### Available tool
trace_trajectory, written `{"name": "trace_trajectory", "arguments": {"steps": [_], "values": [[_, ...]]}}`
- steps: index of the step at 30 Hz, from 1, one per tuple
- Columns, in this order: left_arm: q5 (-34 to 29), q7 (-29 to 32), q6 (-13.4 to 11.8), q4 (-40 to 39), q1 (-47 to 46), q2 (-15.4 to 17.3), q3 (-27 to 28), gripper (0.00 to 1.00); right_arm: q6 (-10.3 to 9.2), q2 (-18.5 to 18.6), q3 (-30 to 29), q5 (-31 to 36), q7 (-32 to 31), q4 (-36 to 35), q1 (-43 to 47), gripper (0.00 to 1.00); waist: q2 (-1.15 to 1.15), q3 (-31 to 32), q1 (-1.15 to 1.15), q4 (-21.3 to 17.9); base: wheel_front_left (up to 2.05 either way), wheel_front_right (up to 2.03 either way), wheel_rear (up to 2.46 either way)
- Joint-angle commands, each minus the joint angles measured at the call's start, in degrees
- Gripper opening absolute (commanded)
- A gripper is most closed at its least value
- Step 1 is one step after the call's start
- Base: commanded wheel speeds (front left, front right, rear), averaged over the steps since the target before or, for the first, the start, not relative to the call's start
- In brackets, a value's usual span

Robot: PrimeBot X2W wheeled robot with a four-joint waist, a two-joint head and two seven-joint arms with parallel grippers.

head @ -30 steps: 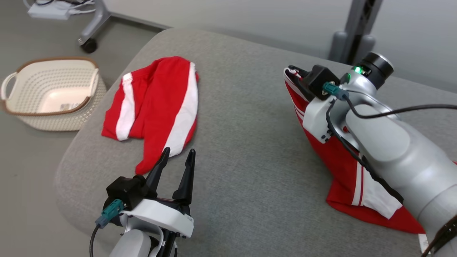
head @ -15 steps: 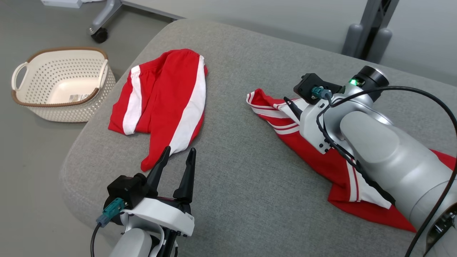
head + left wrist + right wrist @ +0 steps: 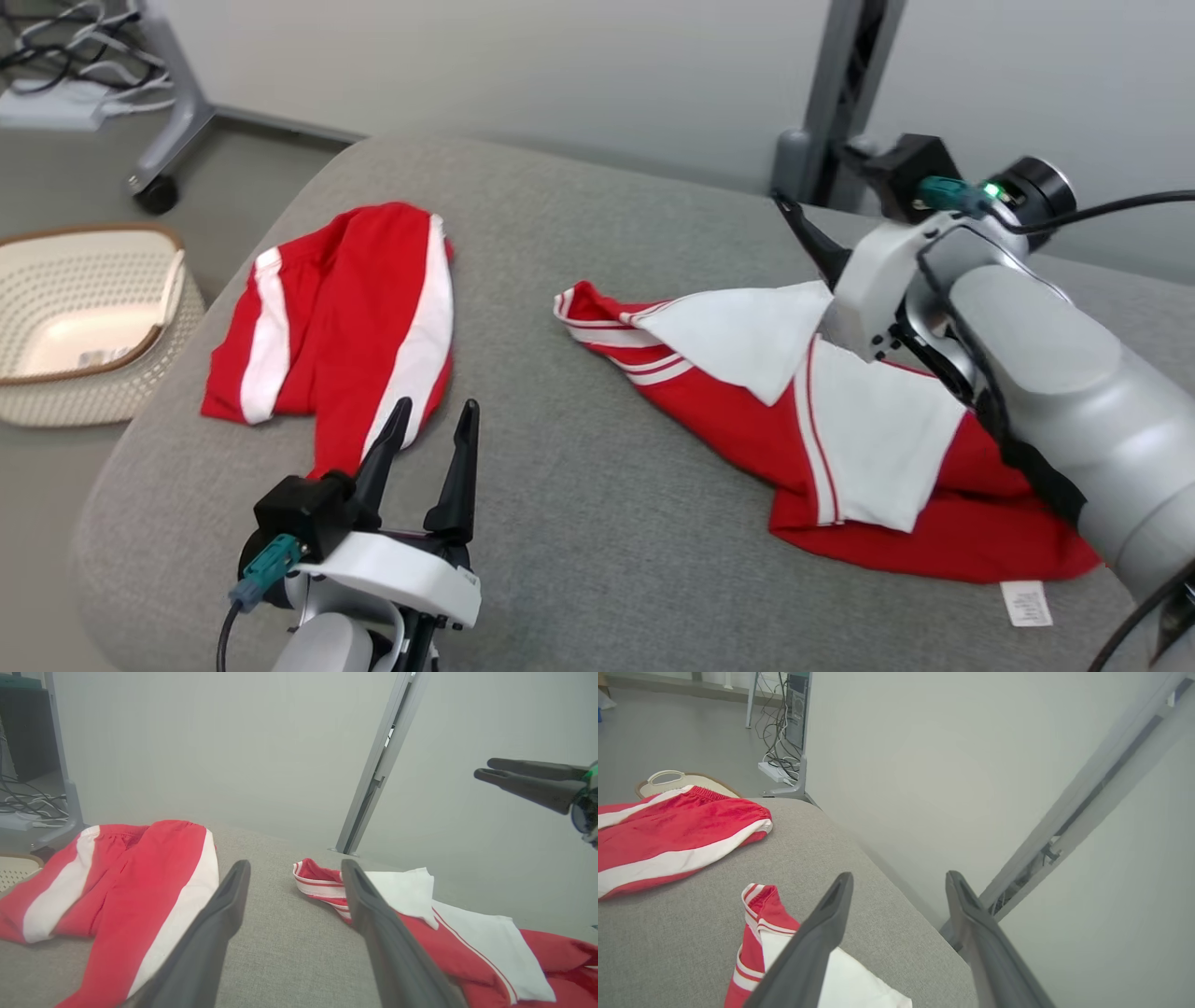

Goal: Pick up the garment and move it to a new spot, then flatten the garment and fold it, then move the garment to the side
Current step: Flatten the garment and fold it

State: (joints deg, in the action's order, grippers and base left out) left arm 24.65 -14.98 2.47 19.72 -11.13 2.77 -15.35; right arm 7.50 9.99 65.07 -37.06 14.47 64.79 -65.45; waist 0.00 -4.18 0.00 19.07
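Right gripper (image 3: 899, 877) hangs over the red-and-white shirt (image 3: 719, 420) on the couch (image 3: 597, 541), fingers wide, holding nothing. Left gripper (image 3: 437, 407) is wide open too, near the shorts (image 3: 345, 299).

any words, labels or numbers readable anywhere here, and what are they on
Nothing can be read.
White tag at the near edge of the right-hand red and white garment: print too small to read.
Label on the floor of the basket: blurred, unreadable.
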Motion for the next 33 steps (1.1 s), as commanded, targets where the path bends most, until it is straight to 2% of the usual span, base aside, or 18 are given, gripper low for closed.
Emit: {"name": "trace_trajectory", "arguments": {"steps": [1, 4, 8, 10, 14, 19, 22, 25, 33], "values": [[-0.6, -0.2, 0.1, -0.1, 0.7, 0.2, 0.6, 1.00, -0.01, 1.0, -1.5, -0.9, 0.6, -0.6, 1.8, 1.00, 0.00, 2.3, 0.00, -2.7, 0.00, 0.00, 0.00], [-1.0, -0.2, -0.1, -0.6, 1.2, 0.2, 2.0, 1.00, -0.01, 4.4, -8.7, 0.0, 0.8, -5.8, 3.9, 1.00, 0.00, 3.2, 0.00, -5.3, 0.00, 0.00, 0.00], [-1.5, -0.2, 0.1, -1.2, 1.9, 0.2, 2.9, 1.00, -0.01, 8.9, -22.0, 4.4, 0.7, -14.2, 12.8, 1.00, 0.00, 4.0, 0.00, -8.0, 0.00, 0.00, 0.00], [-1.6, -0.2, 0.0, -1.4, 2.2, 0.2, 3.3, 1.00, -0.01, 9.9, -29.1, 7.2, 0.8, -18.6, 17.9, 1.00, 0.00, 4.2, 0.00, -9.2, 0.00, 0.00, 0.00], [-2.1, -0.2, 0.2, -1.6, 2.7, 0.2, 3.9, 1.00, -0.01, 9.3, -40.9, 13.5, 0.8, -26.1, 29.5, 1.00, 0.00, 4.5, 0.00, -11.6, 0.00, 0.00, 0.00], [-2.6, -0.2, 0.5, -1.6, 3.4, 0.2, 4.3, 1.00, -0.01, 6.5, -50.8, 19.2, 0.8, -32.3, 40.4, 1.00, 0.00, 4.6, 0.00, -13.6, 0.00, 0.00, 0.00], [-3.0, -0.2, 0.8, -1.5, 3.5, 0.2, 4.4, 1.00, -0.01, 4.9, -56.1, 22.0, 0.8, -34.0, 46.8, 1.00, 0.00, 4.6, 0.00, -14.3, 0.00, 0.00, 0.00], [-3.1, -0.2, 1.0, -1.4, 3.6, 0.2, 4.7, 1.00, -0.01, 3.8, -58.8, 23.2, 0.8, -34.1, 50.2, 1.00, 0.00, 4.6, 0.00, -14.6, 0.00, 0.00, 0.00], [-3.7, -0.2, 1.5, -1.1, 3.7, 0.2, 4.7, 1.00, -0.01, 2.1, -59.8, 24.6, 0.8, -34.6, 53.4, 1.00, 0.00, 4.0, 0.00, -14.4, 0.00, 0.00, 0.00]]}}
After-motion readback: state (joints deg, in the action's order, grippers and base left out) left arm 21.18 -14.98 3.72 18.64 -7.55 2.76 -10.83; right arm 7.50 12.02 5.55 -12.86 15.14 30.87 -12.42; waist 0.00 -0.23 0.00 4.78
